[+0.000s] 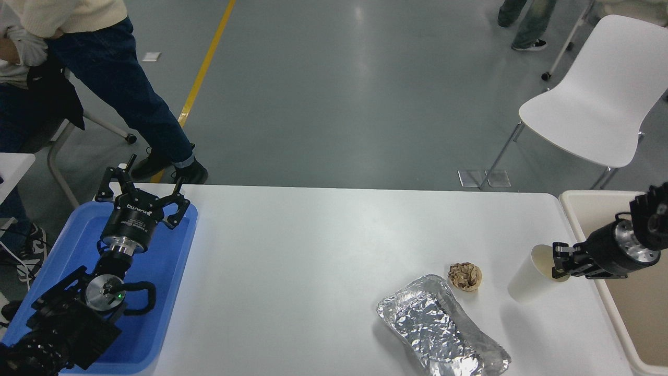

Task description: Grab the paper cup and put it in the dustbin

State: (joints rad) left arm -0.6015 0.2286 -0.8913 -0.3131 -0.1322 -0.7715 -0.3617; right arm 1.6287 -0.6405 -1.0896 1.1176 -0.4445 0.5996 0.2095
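- The paper cup (528, 281) hangs tilted, mouth toward the right, above the right end of the white surface (323, 250), just left of the dustbin (574, 209).
- The right gripper (557, 259) pinches the cup's rim wall, one of its fingers seemingly inside the mouth; the exact contact is small and hard to resolve.
- Judgement: the carry is in hand. A rim pinch is weak, so move level and slowly rightward, clear the thick bin rim, and release only once the cup is wholly over the opening.
- The brown paper ball (464, 276) and foil tray (443, 329) lie to the left, apart.
- The left gripper (141, 190) rests, fingers spread, over the blue tray (172, 292).
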